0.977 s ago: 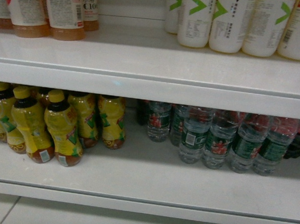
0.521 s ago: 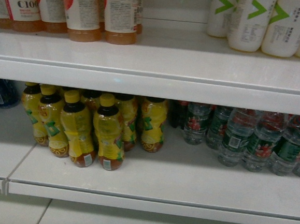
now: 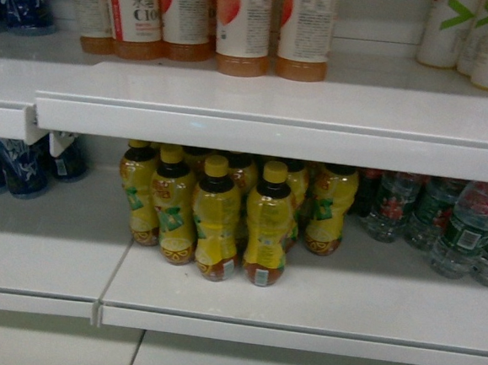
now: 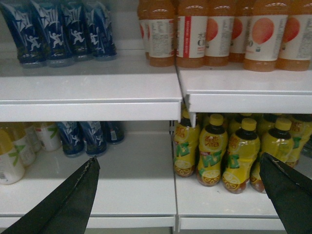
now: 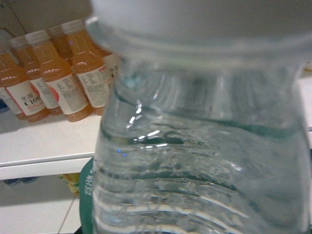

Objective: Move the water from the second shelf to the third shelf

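Now panned leftward versus a second ago: blue bottles [image 3: 9,164] entered far left, yellow drink bottles [image 3: 224,219] moved to centre, shelved water bottles [image 3: 456,225] pushed to right edge. Suggests carry phase toward the destination shelf. Left gripper [image 4: 180,195] fingers [image 4: 73,200] spread wide, empty. Right gripper unseen; water [image 5: 204,161] fills right wrist view, probably held, grip not confirmable.
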Robot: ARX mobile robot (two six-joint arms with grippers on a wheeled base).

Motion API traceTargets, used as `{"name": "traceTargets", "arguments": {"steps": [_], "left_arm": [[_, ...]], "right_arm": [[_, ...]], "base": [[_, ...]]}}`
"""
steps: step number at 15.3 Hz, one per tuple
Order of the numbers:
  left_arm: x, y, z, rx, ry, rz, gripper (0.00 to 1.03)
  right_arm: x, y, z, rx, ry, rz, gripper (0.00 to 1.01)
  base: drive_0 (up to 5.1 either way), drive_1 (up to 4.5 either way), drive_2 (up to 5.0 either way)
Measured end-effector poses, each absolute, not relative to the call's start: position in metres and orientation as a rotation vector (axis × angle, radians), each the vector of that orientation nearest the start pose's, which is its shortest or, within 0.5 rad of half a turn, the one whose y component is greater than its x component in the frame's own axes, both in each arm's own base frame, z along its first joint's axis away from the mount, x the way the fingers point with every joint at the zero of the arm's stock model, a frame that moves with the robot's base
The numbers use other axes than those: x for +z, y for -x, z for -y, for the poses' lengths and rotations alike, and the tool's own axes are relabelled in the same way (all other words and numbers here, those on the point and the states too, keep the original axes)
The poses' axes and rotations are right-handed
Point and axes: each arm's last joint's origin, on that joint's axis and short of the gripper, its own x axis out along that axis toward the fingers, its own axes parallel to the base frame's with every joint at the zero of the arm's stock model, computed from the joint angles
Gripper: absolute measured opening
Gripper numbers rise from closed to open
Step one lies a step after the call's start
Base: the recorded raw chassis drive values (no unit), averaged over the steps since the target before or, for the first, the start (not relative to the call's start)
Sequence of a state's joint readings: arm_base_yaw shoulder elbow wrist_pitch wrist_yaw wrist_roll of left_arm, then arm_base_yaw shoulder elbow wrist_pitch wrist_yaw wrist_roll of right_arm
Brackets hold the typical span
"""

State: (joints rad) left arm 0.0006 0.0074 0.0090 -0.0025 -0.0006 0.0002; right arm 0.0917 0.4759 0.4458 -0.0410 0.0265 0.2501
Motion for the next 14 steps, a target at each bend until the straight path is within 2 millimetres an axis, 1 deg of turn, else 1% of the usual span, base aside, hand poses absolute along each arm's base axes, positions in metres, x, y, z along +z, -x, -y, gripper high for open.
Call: {"name": "traceTargets", "arguments": {"steps": [14], "left_arm": [[0.1657,-0.0976,-0.0001,0.000,0.000,-0.002,0.98]], "right_arm": [[0.2699,-0.1281,-0.0110,0.056,-0.245,-0.081,0.43]], "base": [[-5.0,2.42,2.4]]}}
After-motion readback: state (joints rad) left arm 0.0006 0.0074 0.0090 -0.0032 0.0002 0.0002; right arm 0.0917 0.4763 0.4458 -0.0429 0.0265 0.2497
